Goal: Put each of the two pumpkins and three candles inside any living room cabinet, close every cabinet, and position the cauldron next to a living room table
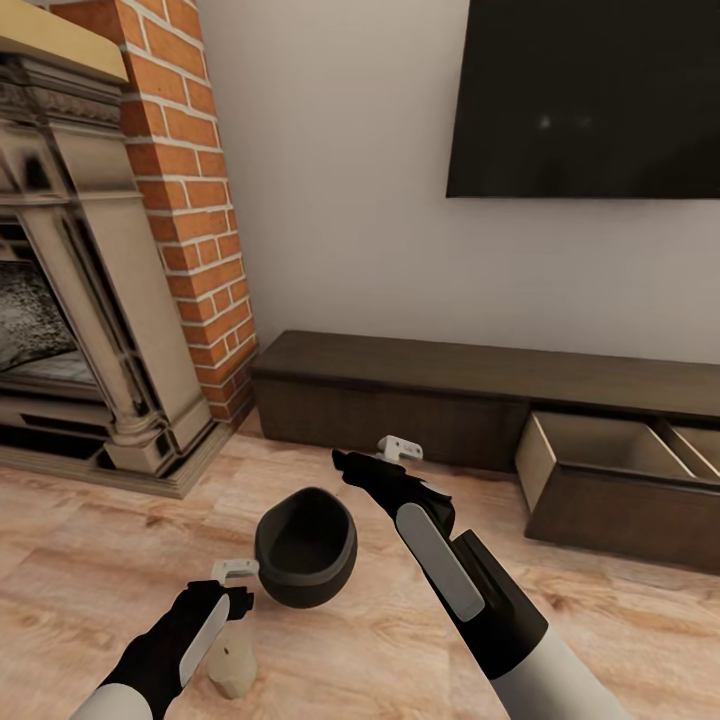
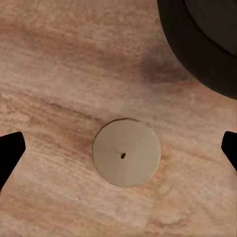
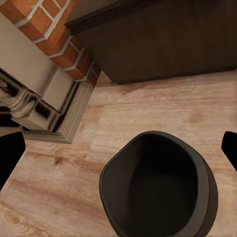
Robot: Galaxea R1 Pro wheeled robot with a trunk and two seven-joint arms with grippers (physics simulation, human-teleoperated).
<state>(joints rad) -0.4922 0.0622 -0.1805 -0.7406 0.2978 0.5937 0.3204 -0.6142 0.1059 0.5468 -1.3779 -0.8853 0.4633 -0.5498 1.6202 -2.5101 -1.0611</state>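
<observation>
On the floor beside the cauldron (image 1: 305, 548) stands a candle (image 2: 126, 152); my left pincer (image 2: 118, 148) hangs above, spread wide, so next I descend and clamp it

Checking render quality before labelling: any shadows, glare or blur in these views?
Head view: even light, faint specks on the TV, fireplace slightly soft. Left wrist view: candle sharp, soft shadow beside the cauldron. Right wrist view: cauldron interior dark, no glare.
</observation>
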